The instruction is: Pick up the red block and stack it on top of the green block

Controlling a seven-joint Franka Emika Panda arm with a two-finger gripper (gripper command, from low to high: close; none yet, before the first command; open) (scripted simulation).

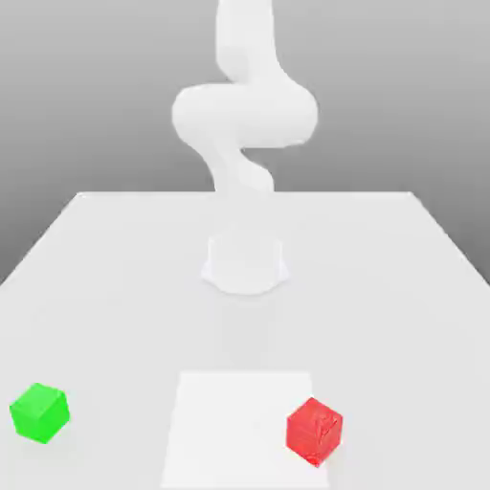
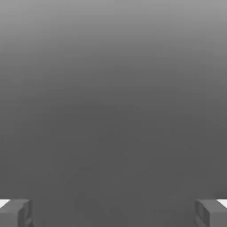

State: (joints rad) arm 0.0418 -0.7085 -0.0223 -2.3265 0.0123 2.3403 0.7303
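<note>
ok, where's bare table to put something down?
Widest bare stretch: between the arm's base and the blocks. Also both sides of the arm's base, out to the table edges. Nowhere crowded.

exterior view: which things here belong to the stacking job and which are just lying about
Part of the job:
- small bright red cube, towards the exterior view's right
- small bright green cube, towards the exterior view's left, apart from the red one
- gripper, jaws wide open with nothing between them

Just there:
- white table
- white square patch under the red cube
</note>
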